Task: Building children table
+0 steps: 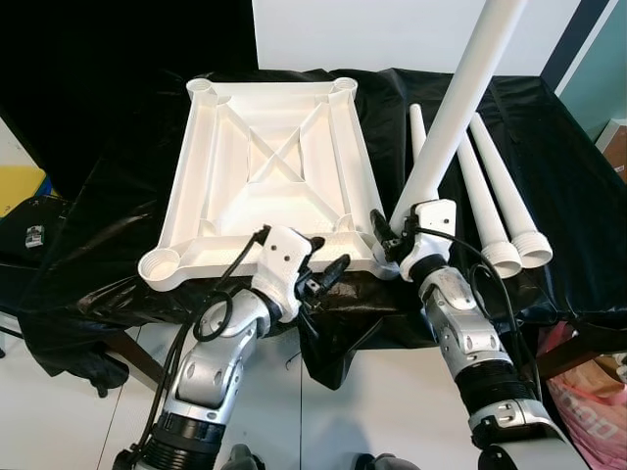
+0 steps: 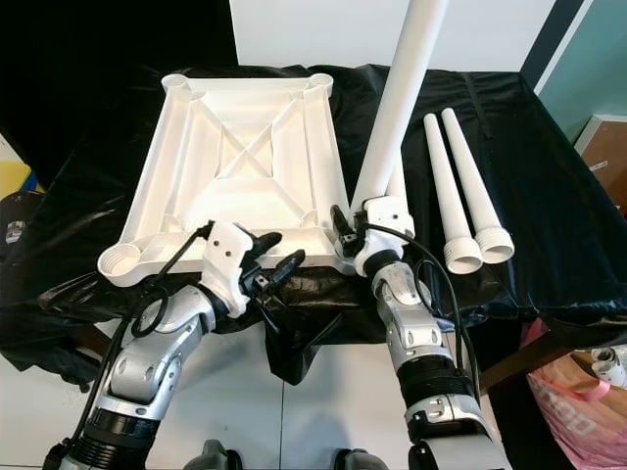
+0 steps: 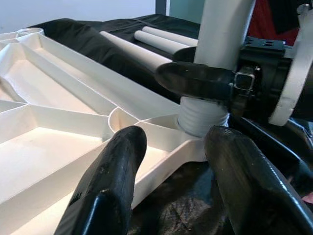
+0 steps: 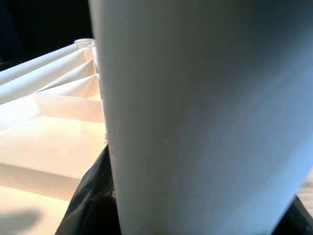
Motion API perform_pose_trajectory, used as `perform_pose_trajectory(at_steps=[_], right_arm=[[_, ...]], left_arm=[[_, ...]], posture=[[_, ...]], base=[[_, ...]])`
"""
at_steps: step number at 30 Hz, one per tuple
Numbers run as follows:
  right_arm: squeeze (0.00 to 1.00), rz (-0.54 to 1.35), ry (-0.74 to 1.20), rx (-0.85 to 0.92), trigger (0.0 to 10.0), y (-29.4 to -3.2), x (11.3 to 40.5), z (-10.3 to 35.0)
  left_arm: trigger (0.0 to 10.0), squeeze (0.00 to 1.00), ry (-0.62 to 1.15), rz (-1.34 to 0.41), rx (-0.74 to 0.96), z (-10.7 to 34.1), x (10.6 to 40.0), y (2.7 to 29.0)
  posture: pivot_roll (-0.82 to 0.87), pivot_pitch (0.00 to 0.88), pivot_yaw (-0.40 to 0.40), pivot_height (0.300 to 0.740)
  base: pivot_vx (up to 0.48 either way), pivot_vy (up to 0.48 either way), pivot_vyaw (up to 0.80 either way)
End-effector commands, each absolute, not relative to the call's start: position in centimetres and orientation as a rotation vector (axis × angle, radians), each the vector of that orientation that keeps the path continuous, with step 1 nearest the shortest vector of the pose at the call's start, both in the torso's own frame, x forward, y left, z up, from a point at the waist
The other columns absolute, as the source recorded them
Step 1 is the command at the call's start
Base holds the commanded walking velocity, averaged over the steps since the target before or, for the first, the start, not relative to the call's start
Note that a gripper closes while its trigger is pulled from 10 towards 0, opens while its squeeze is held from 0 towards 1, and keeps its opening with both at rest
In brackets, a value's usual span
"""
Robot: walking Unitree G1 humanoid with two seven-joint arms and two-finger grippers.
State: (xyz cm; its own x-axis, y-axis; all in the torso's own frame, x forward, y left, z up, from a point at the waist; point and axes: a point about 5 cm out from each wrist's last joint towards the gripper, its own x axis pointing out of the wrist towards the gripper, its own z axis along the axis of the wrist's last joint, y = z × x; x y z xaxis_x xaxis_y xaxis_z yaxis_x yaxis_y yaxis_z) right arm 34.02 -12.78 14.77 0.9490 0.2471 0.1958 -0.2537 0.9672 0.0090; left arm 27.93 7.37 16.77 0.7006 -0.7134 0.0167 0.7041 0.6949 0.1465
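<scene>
Grasping a smooth white tapered leg point(image 1: 460, 108), the right claw point(image 1: 392, 231) seats its ribbed end in the ribbed tabletop point(image 1: 265, 166); left claw point(image 1: 328, 274) released

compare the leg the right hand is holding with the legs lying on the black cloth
The held leg stands nearly upright; the loose legs lie flat on the black cloth. The held leg's threaded end sits at the tabletop's near right corner socket; the loose legs' threaded ends are free, pointing toward the robot. The right hand grips the held leg; nothing touches the loose ones. All are white tapered tubes.
</scene>
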Motion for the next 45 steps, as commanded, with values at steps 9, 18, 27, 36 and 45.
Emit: perform_pose_trajectory(at_steps=[9,18,27,36,45], right_arm=[[0.00,0.324,-0.148,-0.042,10.0,-12.5,32.8,12.3],[0.00,0.405,-0.166,-0.143,10.0,-12.1,31.9,11.2],[0.00,0.425,-0.156,-0.168,10.0,-12.1,31.8,10.5],[0.00,0.415,-0.134,-0.141,10.0,-12.0,32.3,10.0],[0.00,0.382,-0.118,-0.091,10.0,-11.9,33.1,9.8]], left_arm=[[10.0,0.00,-0.067,-0.776,0.146,16.5,27.8,7.3],[10.0,0.00,-0.063,-0.772,0.151,16.4,27.7,7.4],[10.0,0.00,-0.063,-0.763,0.150,16.4,27.8,7.6],[10.0,0.00,-0.065,-0.757,0.145,16.6,27.9,7.6],[10.0,0.00,-0.072,-0.743,0.140,16.8,28.0,7.6]], posture=[[0.01,0.085,-0.031,0.740],[0.01,0.081,-0.031,0.740],[0.01,0.080,-0.028,0.740],[0.01,0.094,-0.027,0.740],[0.01,0.102,-0.027,0.740]], base=[[0.000,0.000,0.00],[0.000,0.000,0.00],[0.000,0.000,0.00],[0.000,0.000,0.00],[0.000,0.000,0.00]])
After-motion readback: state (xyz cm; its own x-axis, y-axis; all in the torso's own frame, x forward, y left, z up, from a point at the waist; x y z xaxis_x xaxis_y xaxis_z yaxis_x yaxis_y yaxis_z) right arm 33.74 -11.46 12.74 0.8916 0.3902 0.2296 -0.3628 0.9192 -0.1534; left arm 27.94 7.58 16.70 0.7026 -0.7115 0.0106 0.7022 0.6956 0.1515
